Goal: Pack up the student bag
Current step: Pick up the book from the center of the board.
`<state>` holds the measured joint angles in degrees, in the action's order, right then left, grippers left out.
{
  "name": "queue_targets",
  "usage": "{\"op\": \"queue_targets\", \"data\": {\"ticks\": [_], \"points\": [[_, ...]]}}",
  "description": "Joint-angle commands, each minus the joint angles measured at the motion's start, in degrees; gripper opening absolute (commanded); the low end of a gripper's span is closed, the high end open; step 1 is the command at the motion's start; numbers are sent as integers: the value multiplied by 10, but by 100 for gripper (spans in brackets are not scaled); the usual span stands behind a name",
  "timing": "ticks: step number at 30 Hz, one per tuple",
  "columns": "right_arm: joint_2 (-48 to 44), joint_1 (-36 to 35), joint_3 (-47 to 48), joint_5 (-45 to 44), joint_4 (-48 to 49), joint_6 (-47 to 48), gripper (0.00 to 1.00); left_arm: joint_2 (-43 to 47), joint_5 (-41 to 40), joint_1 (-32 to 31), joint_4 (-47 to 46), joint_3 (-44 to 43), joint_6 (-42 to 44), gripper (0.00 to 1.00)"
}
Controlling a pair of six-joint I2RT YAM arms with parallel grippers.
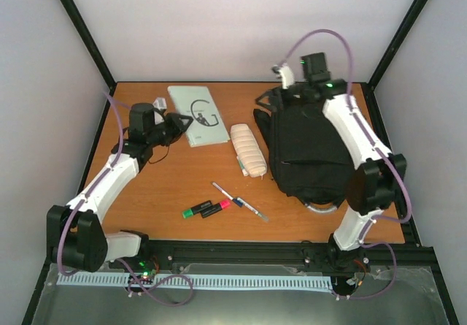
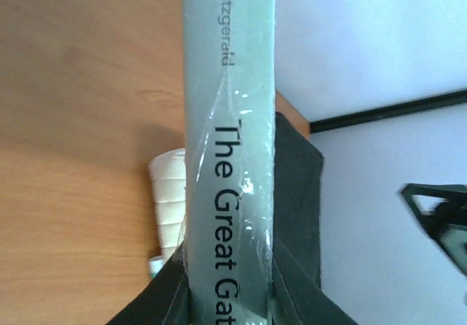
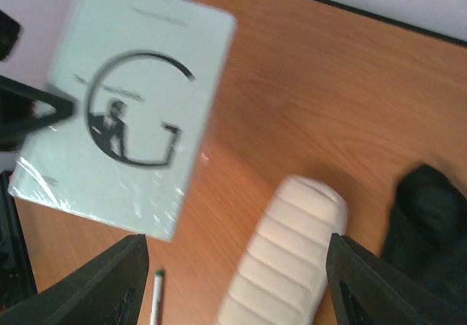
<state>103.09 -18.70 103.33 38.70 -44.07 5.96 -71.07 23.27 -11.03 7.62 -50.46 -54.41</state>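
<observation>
The student bag (image 1: 306, 153), a large black backpack, lies flat on the right side of the table, and shows again as the bag (image 3: 427, 223) and the bag (image 2: 299, 193). A pale green book (image 1: 197, 113) is held up at the far left-centre. My left gripper (image 1: 177, 128) is shut on its spine edge; the book's spine (image 2: 230, 120) reads "The Great Gat" between the closed left gripper (image 2: 230, 307). My right gripper (image 1: 279, 77) hovers above the bag's far end. In its wrist view the right gripper (image 3: 235, 266) stands wide open and empty over the cream pencil case (image 3: 284, 266).
The cream ribbed pencil case (image 1: 248, 150) lies between book and bag, a green-capped pen (image 1: 242, 166) beside it. Green and pink highlighters (image 1: 208, 208) and a pen (image 1: 239, 199) lie near the front. A small white part of my left wrist shows left of the book. Black frame posts stand at the corners.
</observation>
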Motion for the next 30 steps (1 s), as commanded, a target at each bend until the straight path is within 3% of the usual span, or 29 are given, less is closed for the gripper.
{"op": "queue_targets", "data": {"ticks": [1, 4, 8, 11, 13, 14, 18, 23, 30], "points": [[-62, 97, -113, 92, 45, -46, 71, -19, 73, -25, -146, -82, 42, 1], [-109, 156, -173, 162, 51, -48, 73, -46, 99, -45, -174, -115, 51, 1], [-137, 177, -225, 229, 14, -21, 75, -96, 144, -81, -202, -166, 60, 1], [-140, 188, -243, 267, 1, -12, 84, -135, 169, -112, -215, -207, 60, 1], [-132, 200, -230, 289, -29, 6, 99, -154, 177, -125, -235, -226, 43, 1], [-126, 207, -227, 311, -42, 6, 100, -163, 183, -129, -260, -228, 24, 1], [-120, 219, -252, 396, -14, -36, 100, -196, 196, -136, -368, -223, -63, 1], [-107, 218, -270, 431, 25, -95, 97, -235, 197, -138, -460, -226, -144, 1], [-66, 214, -236, 466, 9, -115, 89, -269, 189, -148, -502, -242, -192, 1]]}}
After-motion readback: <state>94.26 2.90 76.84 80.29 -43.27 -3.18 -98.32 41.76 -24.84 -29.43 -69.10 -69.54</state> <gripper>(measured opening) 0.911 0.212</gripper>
